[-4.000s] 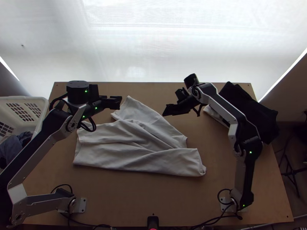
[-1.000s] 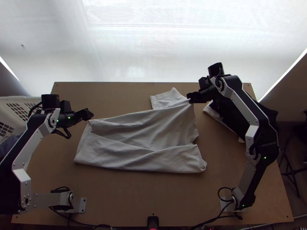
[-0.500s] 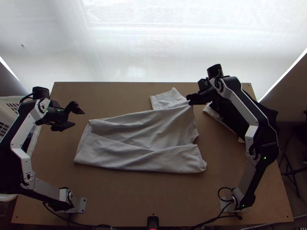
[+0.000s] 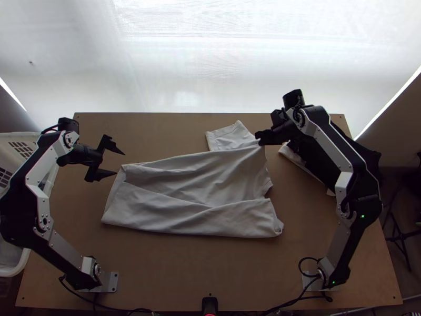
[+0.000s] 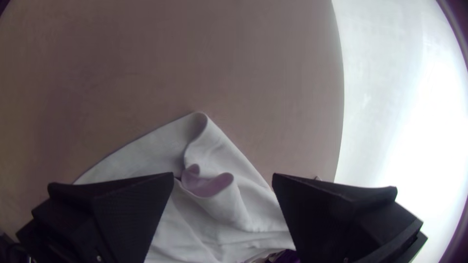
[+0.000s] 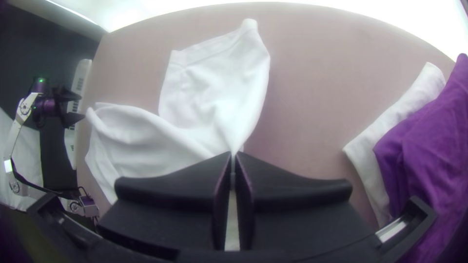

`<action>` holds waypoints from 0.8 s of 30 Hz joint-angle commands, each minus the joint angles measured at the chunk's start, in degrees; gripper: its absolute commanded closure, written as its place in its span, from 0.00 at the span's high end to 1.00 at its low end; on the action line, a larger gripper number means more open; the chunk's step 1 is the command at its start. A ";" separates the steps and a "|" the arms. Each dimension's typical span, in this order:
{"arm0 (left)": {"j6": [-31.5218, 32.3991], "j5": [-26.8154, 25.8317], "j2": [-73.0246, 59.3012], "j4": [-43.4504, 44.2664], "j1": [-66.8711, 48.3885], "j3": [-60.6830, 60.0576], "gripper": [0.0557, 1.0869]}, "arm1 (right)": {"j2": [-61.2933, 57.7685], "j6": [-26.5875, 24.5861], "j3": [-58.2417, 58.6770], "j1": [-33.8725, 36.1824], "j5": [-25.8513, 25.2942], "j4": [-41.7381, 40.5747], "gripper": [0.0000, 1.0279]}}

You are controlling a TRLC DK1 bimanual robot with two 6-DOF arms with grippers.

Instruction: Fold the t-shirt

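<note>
Top cam: high over near edge of table (image 4: 173,274), looking steeply down, farthest out. Wrist cams: close in; left faces down, right slants across. All share pale shirt (image 4: 194,184).

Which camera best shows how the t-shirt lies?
The top view: it takes in nearly the whole t-shirt from above. The left wrist view shows a rumpled corner near the left gripper; the right wrist view, cloth pinched in the right gripper.

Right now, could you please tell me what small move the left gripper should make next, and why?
I would probably ease the left gripper onto the nearby corner of the white t-shirt and close: it stands open and empty there, while the right gripper already grips the shirt.
</note>
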State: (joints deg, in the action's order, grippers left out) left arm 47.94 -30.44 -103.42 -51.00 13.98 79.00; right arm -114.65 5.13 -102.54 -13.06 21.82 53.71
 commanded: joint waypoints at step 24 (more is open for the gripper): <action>-3.03 -0.41 -7.68 -5.69 1.40 0.01 0.95 | -0.57 -0.29 -0.38 0.23 -1.08 0.08 0.03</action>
State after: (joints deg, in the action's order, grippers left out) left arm 45.39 -30.76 -108.20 -57.56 15.94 78.63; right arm -115.28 4.89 -103.11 -12.99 20.88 53.71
